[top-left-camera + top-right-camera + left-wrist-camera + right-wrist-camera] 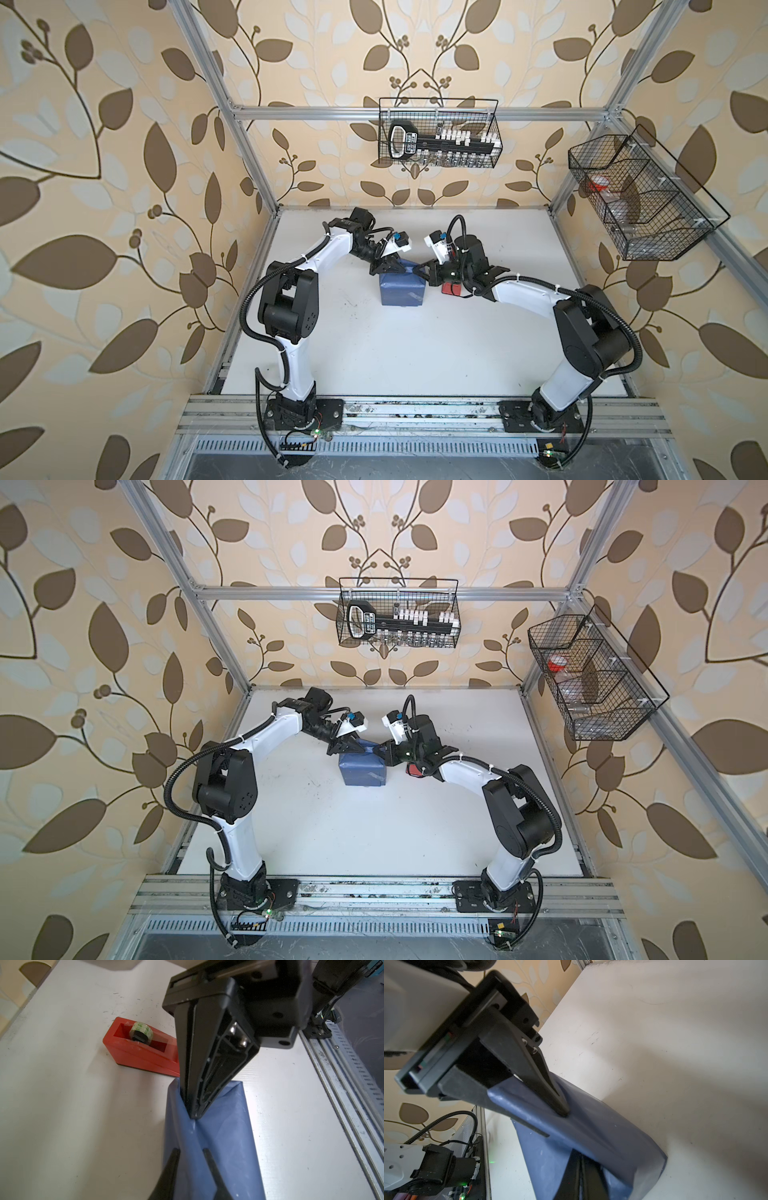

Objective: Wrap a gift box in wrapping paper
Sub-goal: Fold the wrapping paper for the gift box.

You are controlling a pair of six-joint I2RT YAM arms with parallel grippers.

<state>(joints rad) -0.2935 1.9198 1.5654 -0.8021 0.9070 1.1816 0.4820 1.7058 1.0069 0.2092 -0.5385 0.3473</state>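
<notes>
DONE: wrapping paper [401,291] hides gift box body | REMAINING: end flap under tools looks unsealed | left tool [191,1150] slightly open astride fold | right tool [194,1113] closed, tip pressing crease

Both top views are evenly bright with lens-bowed edges; the right wrist view is blurred over the wrapping paper [602,1136], soft shadow crossing the table [685,1095] toward three o'clock.
</notes>
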